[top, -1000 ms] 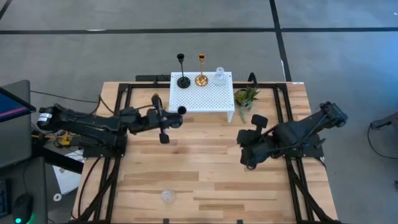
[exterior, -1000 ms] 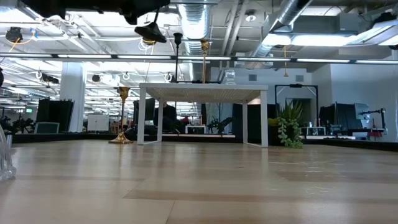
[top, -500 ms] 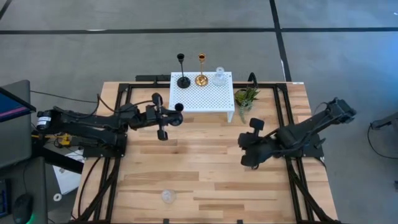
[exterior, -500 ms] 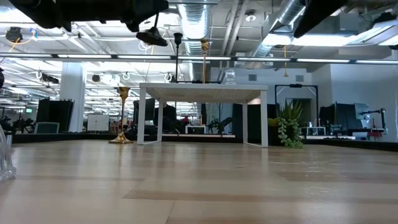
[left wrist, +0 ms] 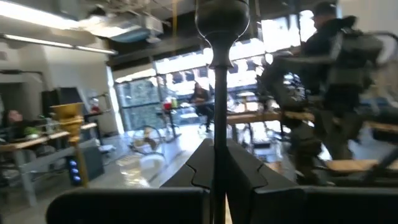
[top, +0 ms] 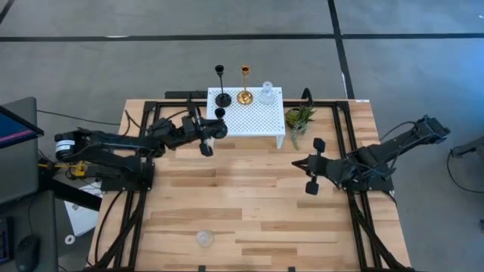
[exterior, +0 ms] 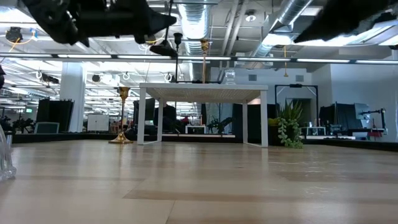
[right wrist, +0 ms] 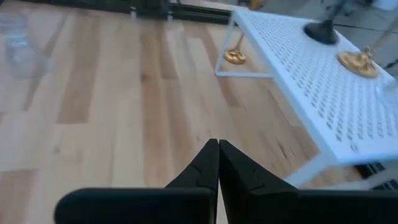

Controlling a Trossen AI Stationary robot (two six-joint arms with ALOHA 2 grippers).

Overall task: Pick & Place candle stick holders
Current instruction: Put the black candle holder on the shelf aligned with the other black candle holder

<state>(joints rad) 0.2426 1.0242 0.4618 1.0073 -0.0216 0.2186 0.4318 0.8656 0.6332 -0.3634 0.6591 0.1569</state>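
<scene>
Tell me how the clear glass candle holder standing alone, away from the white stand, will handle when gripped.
The clear glass holder is probably rigid but fragile, so a hard squeeze may crack it. Its smooth glass looks slippery to grip. Standing free on the bare table, it would likely slide or tip if nudged.

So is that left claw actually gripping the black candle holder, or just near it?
Touching. In the left wrist view the left gripper has its fingers closed tight against the thin stem of the black candle holder, with no gap on either side.
</scene>
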